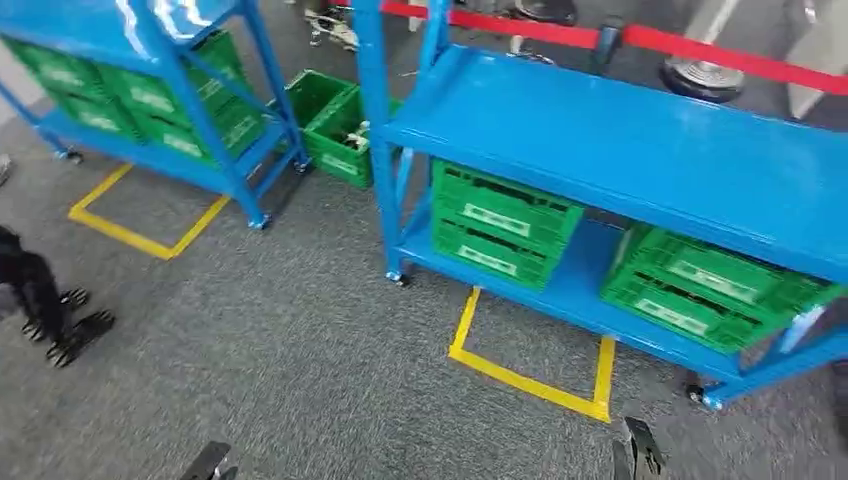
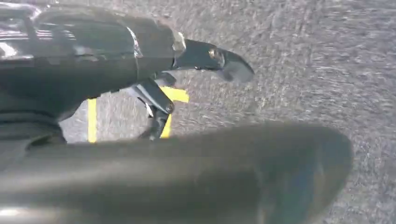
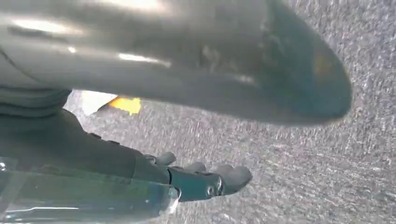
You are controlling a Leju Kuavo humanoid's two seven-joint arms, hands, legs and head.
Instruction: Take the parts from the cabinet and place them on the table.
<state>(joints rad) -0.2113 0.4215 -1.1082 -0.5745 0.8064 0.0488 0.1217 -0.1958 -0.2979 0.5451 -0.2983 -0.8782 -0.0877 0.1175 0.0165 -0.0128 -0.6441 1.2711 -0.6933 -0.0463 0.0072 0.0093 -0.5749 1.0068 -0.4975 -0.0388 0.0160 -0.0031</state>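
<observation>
Head view places a blue rack (image 1: 150, 60) with green crates (image 1: 150, 100) at upper left, two green crates (image 1: 335, 125) on the floor at top centre, and a second blue rack (image 1: 640, 150) at right with crates (image 1: 500, 225) on its lower shelf; any parts lie inside the crates, too small to tell. Risk: a walking approach could strike a rack post, since both arms hang low. Wrist views add that the left hand (image 2: 187, 70) and right hand (image 3: 196, 179) hold nothing, fingers loosely extended over carpet.
</observation>
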